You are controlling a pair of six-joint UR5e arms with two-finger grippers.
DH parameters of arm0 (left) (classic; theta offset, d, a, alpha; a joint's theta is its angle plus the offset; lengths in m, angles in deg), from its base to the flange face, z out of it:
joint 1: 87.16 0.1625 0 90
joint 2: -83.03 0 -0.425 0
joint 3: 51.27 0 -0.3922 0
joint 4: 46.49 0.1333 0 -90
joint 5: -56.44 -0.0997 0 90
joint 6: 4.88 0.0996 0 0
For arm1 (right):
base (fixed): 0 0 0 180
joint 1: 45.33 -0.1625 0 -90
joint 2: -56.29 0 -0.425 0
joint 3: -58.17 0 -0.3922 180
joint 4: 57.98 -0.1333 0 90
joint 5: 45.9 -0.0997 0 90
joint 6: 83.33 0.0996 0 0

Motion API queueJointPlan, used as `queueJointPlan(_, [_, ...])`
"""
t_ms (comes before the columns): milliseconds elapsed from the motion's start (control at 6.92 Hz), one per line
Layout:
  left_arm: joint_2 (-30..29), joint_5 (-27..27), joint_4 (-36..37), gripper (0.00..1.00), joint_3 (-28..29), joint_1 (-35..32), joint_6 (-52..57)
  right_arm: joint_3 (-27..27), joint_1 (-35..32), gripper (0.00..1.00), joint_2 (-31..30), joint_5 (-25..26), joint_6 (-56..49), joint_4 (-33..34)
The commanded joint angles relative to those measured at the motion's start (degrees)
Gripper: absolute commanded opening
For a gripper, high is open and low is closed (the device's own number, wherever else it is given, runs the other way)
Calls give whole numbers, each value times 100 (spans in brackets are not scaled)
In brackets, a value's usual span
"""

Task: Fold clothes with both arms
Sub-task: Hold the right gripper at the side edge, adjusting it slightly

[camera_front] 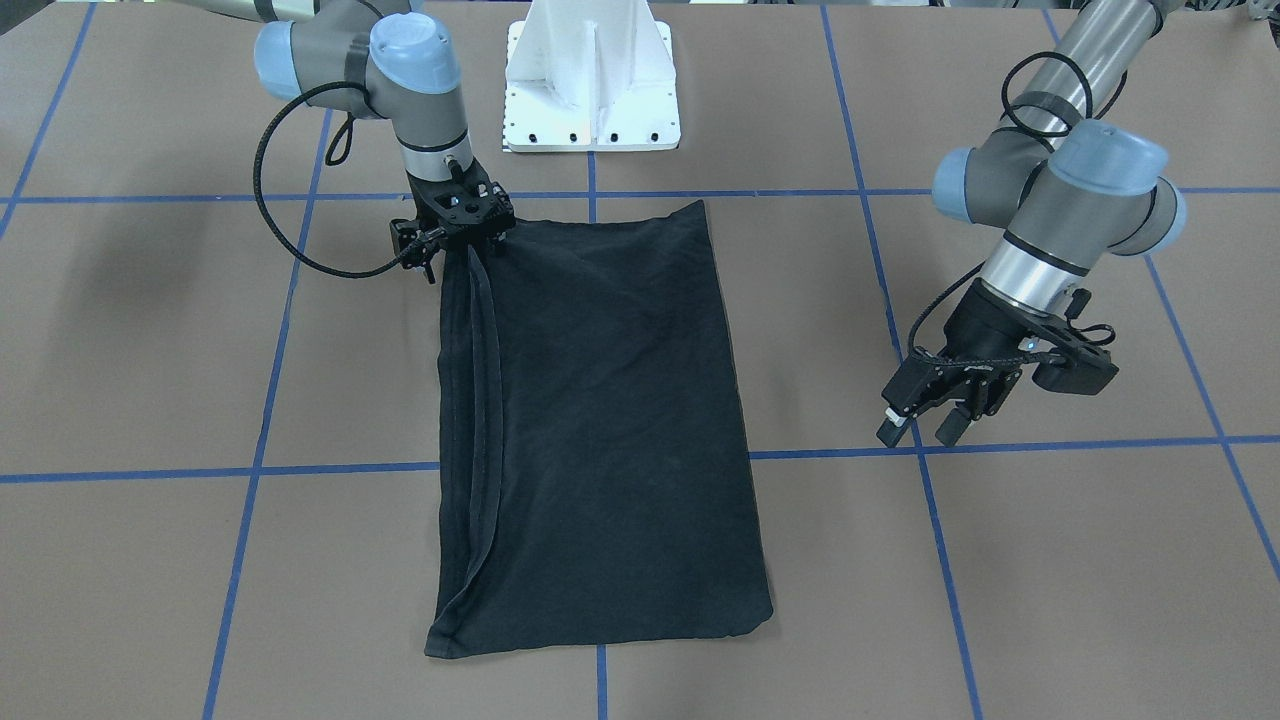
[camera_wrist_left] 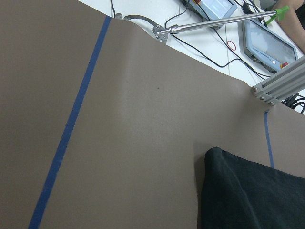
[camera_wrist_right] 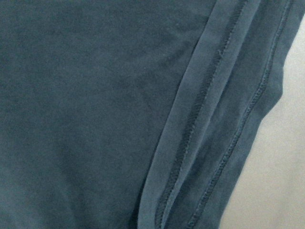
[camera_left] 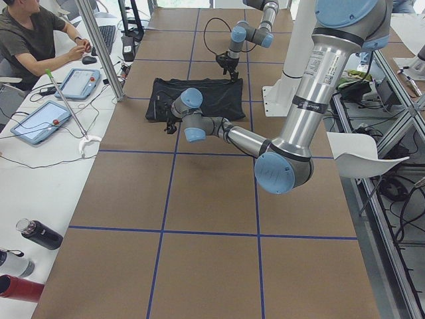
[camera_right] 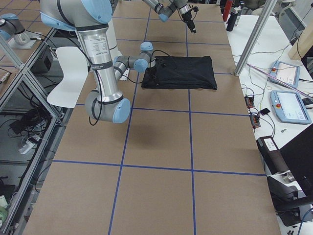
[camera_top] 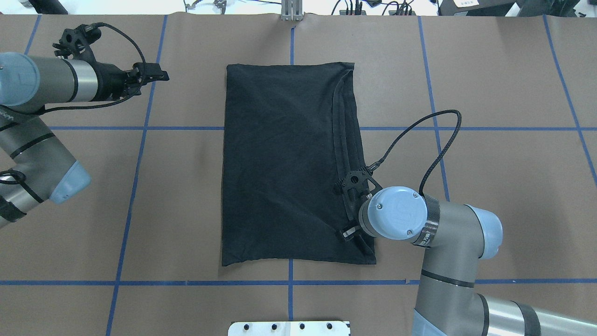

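Spread wide, the left end effector (camera_front: 920, 432) hangs well off the shirt's (camera_top: 280, 163) left side, level with its far edge, gripping nothing. Only the front-facing view shows the gap between its fingers; overhead it is a dark side-on shape at the end of the left arm (camera_top: 51, 86). Its wrist view alone catches one corner of the shirt up close against the brown desk (camera_top: 489, 70), with a touch panel (camera_wrist_left: 267, 40) and a metal rod (camera_wrist_left: 214, 21) beyond the desk's edge.

The shirt lies flat on the desk as a folded black oblong, its long side running away from the white base (camera_front: 592, 85). A blue tape line (camera_top: 513, 128) passes under it. Stitched hems bunch along its right edge.

The right end effector (camera_front: 478, 245) sits down on that right edge, close to the shirt's near right corner. Overhead, the wrist's blue cap hides the fingers. The front-facing view shows its body against the cloth, with the hem strip leading away. Its wrist view is filled with dark fabric and rows of hem stitching, plus a sliver of desk. The jaws are parted, not pinching cloth.

The left side view alone shows an operator (camera_left: 33, 40) seated beyond the shirt's far edge.
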Motion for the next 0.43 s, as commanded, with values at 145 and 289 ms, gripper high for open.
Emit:
queueJointPlan(145, [-7, 12, 0, 100, -1, 9, -2, -28, -75, 100, -38, -26, -9, 1])
queueJointPlan(289, [-7, 12, 0, 100, -1, 9, -11, -28, -110, 100, -47, -27, -9, 1])
